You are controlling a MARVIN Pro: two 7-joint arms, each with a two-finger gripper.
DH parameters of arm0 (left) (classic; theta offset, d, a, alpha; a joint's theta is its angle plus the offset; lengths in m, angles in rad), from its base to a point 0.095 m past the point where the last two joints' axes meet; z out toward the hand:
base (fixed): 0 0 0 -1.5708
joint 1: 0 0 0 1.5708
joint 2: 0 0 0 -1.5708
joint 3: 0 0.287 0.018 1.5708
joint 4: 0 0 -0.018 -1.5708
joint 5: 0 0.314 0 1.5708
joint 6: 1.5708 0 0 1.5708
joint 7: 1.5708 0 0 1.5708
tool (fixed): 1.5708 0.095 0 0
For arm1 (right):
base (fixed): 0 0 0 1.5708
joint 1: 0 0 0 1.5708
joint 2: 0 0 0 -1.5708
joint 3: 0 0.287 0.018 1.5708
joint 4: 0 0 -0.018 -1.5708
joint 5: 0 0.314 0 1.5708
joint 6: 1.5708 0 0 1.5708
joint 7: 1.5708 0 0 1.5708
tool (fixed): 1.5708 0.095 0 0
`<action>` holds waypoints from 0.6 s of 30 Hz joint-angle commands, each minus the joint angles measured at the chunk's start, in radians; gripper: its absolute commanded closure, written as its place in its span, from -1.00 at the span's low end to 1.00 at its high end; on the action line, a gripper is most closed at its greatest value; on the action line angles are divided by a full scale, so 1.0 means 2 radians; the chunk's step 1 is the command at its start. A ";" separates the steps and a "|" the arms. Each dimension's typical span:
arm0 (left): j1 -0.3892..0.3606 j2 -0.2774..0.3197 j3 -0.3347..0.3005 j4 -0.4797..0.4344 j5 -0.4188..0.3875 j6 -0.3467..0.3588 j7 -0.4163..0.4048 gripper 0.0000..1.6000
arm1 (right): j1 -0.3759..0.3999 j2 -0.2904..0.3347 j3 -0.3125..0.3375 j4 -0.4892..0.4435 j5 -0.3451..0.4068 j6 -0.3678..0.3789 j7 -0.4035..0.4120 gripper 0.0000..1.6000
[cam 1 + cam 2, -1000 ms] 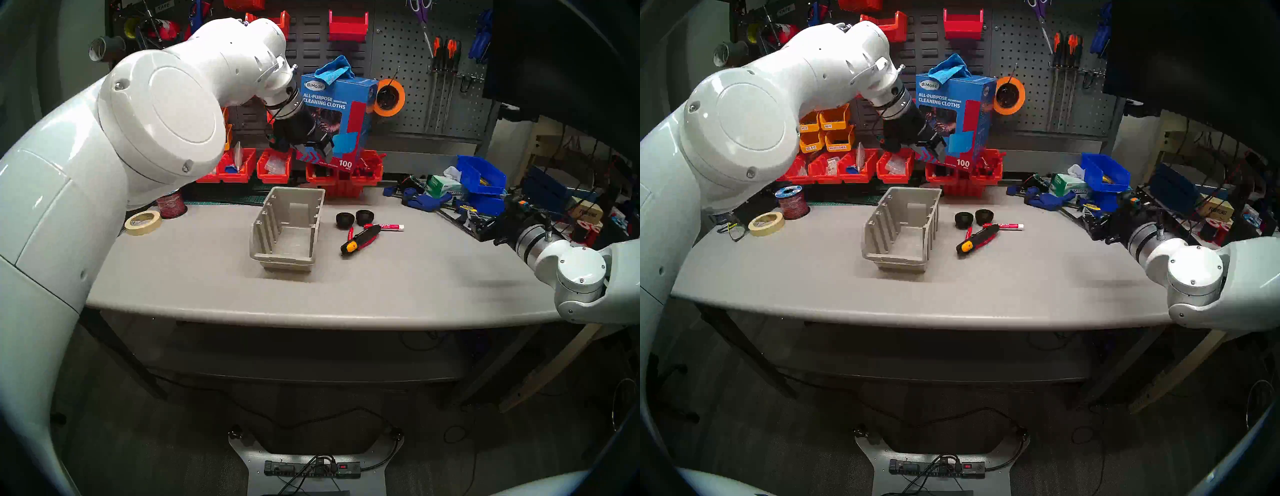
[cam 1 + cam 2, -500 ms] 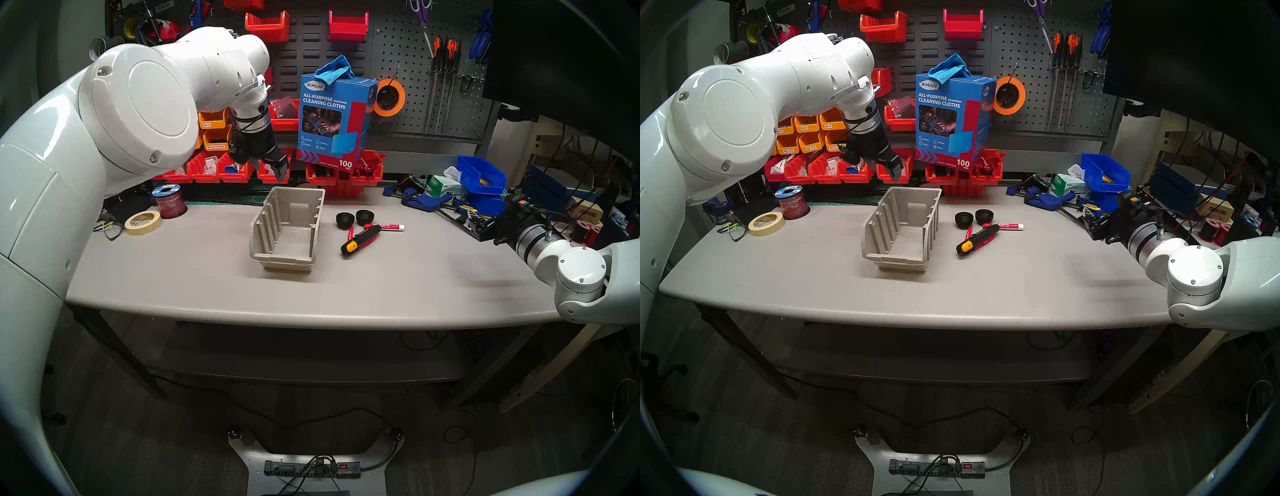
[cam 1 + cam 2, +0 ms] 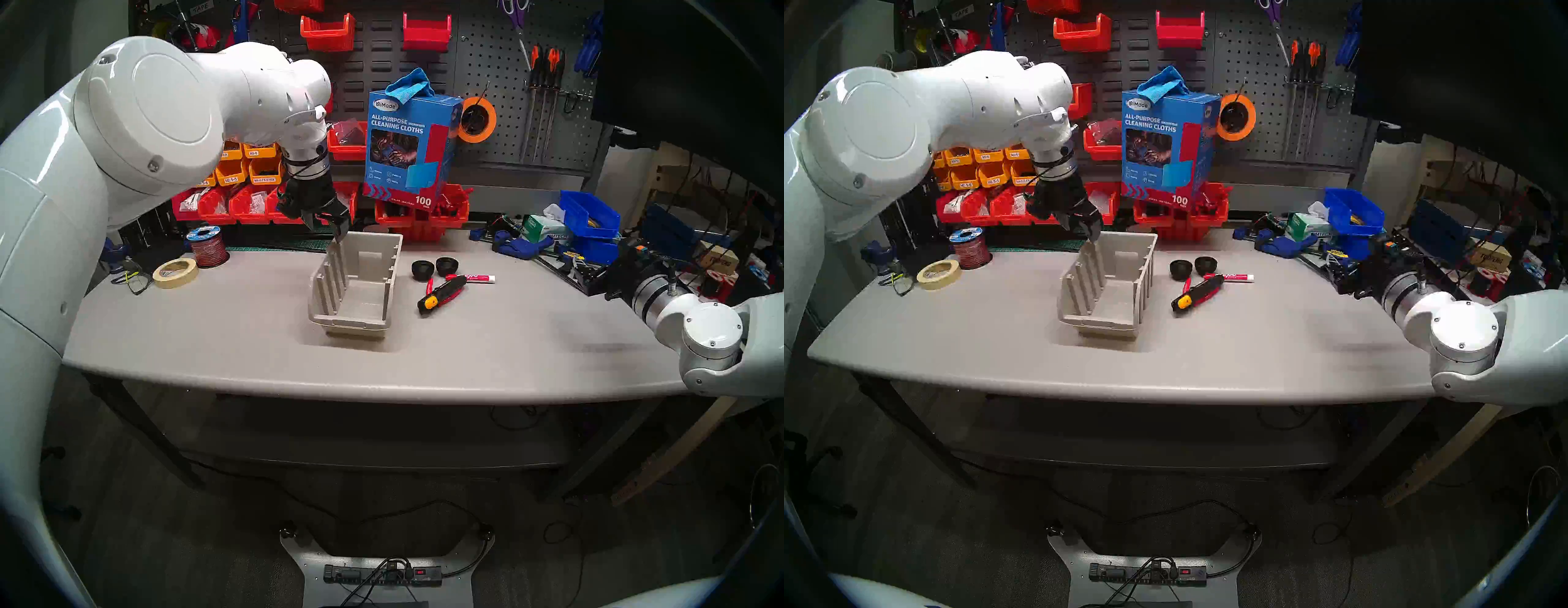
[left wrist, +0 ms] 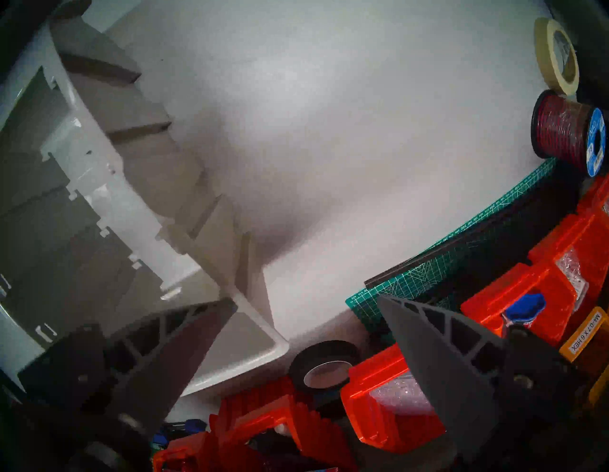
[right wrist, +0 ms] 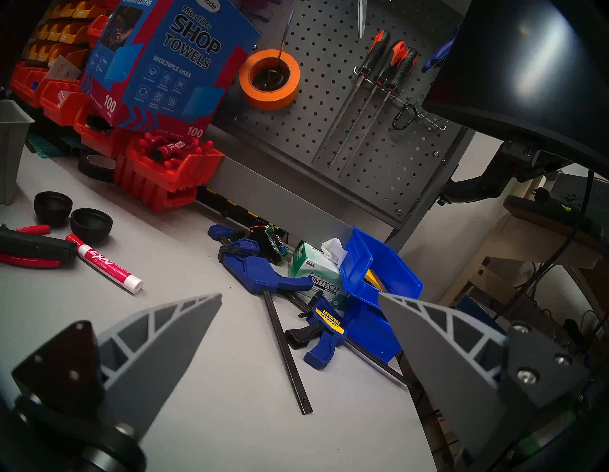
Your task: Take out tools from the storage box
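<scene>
Nearest, the beige storage box (image 3: 354, 293) sits mid-table, empty, tipped slightly. At its three o'clock lie the long black tool with yellow marks (image 3: 441, 293), the slim red-handled tool (image 3: 429, 285) and the Expo marker (image 3: 479, 278); just beyond them stand the two black cups (image 3: 435, 268). At the box's far-left corner, about eleven o'clock, the left gripper (image 3: 329, 223) points down, jaws wide and holding nothing, one fingertip (image 4: 211, 316) touching the rim. Far out at three o'clock, the right gripper (image 5: 300, 300) hovers level, jaws wide, empty.

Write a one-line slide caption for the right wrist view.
Open right gripper faces blue bar clamps, a red-capped marker and two black cups on the grey table.
</scene>
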 commanded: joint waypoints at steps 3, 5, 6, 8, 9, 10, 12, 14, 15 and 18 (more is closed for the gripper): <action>-0.020 0.017 -0.022 -0.032 -0.028 0.001 0.052 -1.00 | 0.003 0.000 0.003 0.001 0.000 -0.001 -0.002 -1.00; -0.021 0.021 -0.025 -0.036 -0.034 0.001 0.055 -1.00 | 0.003 -0.001 0.003 0.001 0.000 -0.001 -0.002 -1.00; -0.022 0.022 -0.027 -0.039 -0.036 0.001 0.051 -1.00 | 0.003 -0.001 0.003 0.001 0.001 -0.001 -0.002 -1.00; -0.022 0.025 -0.029 -0.043 -0.040 0.001 0.054 -1.00 | 0.003 -0.001 0.003 0.001 0.001 -0.001 -0.002 -1.00; -0.022 0.026 -0.030 -0.046 -0.042 0.001 0.051 -1.00 | 0.003 -0.001 0.003 0.001 0.001 -0.001 -0.002 -1.00; -0.024 0.028 -0.031 -0.048 -0.044 0.001 0.053 -1.00 | 0.003 -0.001 0.003 0.001 0.001 -0.001 -0.002 -1.00; -0.026 0.030 -0.033 -0.050 -0.047 0.001 0.053 -1.00 | 0.003 -0.001 0.003 0.001 0.001 -0.002 -0.002 -1.00; -0.030 0.032 -0.033 -0.050 -0.048 0.001 0.053 -1.00 | 0.003 -0.001 0.003 0.001 0.001 -0.002 -0.002 -1.00; -0.031 0.033 -0.033 -0.050 -0.049 0.001 0.051 -1.00 | 0.003 -0.001 0.003 0.001 0.001 -0.002 -0.002 -1.00; -0.035 0.035 -0.032 -0.050 -0.051 0.001 0.047 -1.00 | 0.003 -0.001 0.003 0.001 0.001 -0.002 -0.002 -1.00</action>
